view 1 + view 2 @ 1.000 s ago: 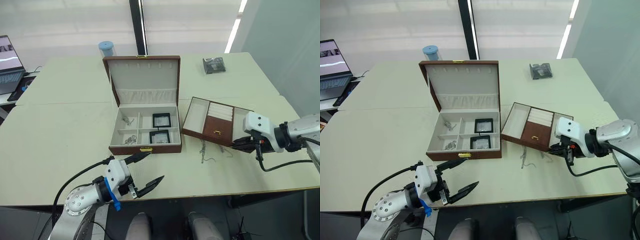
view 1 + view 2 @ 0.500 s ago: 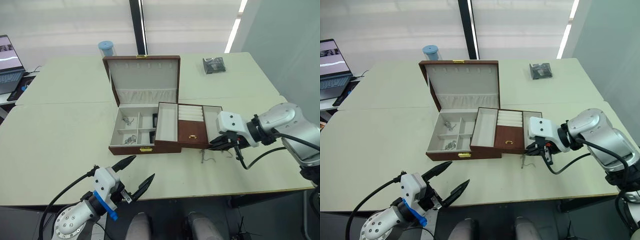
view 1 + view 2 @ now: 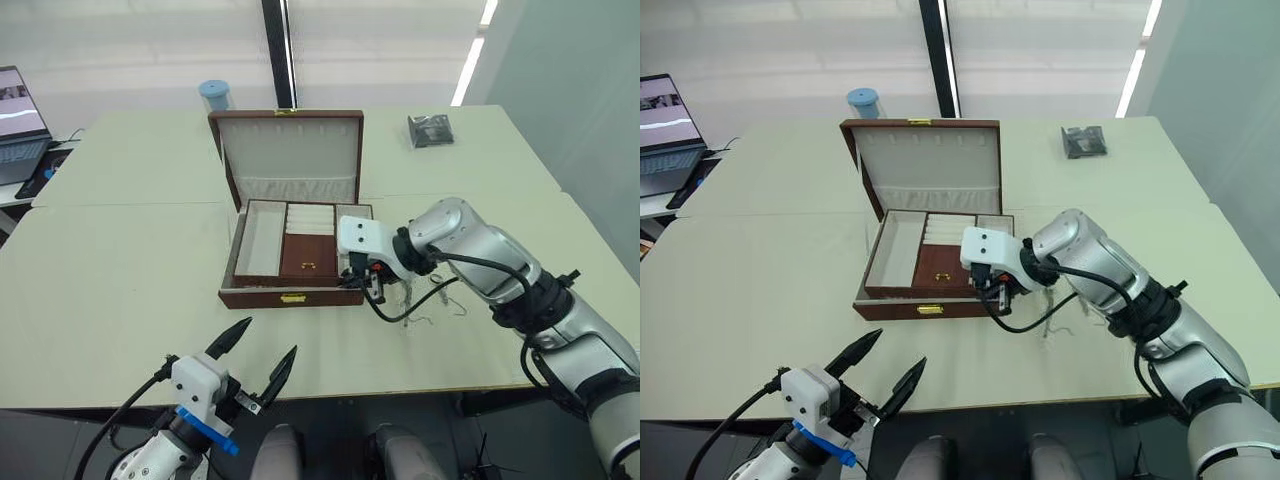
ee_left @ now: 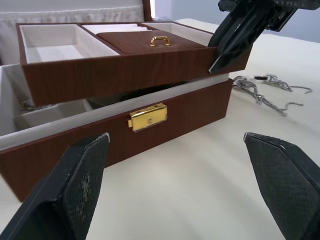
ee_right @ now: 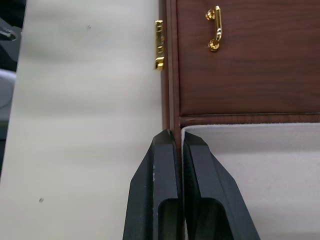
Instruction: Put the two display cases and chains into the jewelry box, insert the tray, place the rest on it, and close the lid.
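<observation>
The right gripper (image 5: 176,142) pinches the front wall of the tray (image 3: 283,236) at its right-hand end and holds it just above the open jewelry box (image 3: 291,297), tilted slightly and not fully seated; the left wrist view shows a dark gap between the tray's underside and the box rim. The lid (image 3: 287,148) stands upright behind the tray, its cream lining facing forward. The tray's brown centre panel with its small gold pull (image 4: 160,40) sits directly above the box's gold clasp (image 4: 147,117). Chains (image 3: 425,300) lie loose on the table (image 3: 120,270) just right of the box. The left gripper (image 3: 252,355), fingers spread wide and holding nothing, hovers in front of the box, well apart from it.
</observation>
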